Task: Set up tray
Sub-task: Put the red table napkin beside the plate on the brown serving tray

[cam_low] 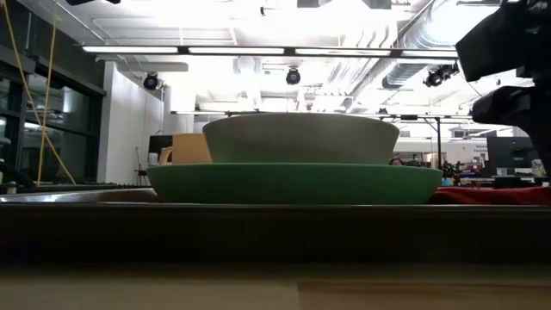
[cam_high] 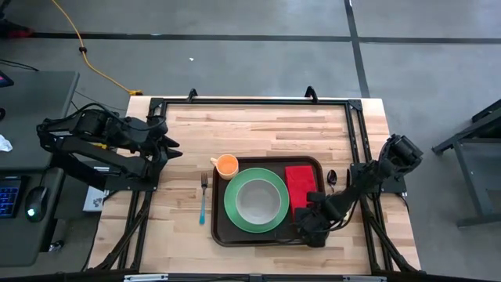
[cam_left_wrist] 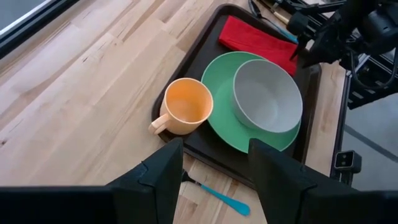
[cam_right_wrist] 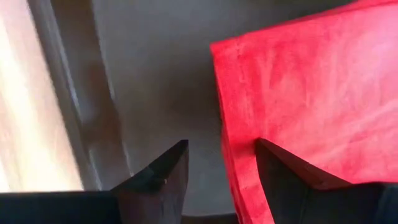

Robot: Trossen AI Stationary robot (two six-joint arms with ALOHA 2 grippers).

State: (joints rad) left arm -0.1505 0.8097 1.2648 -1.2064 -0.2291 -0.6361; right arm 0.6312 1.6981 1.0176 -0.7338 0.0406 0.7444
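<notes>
The dark brown tray [cam_high: 268, 236] lies on the wooden surface [cam_high: 258, 129] toward its near right part, carrying a green plate [cam_high: 232, 205] with a grey bowl [cam_high: 256, 200] on it and a red napkin [cam_high: 298, 185] along its right side; an orange cup [cam_high: 226, 165] sits at the tray's far left corner, partly over the rim. The right tool [cam_right_wrist: 219, 163] hovers low over the napkin's near edge, fingers spread and holding nothing. If it closes here it may pinch only a top fold, dragging the napkin askew or nudging the plate. The left tool [cam_left_wrist: 214, 165] waits spread above the surface's left side. The blue-handled fork [cam_high: 203, 201] just left of the tray and a spoon [cam_high: 332, 180] beside its right rim are not yet on it.
</notes>
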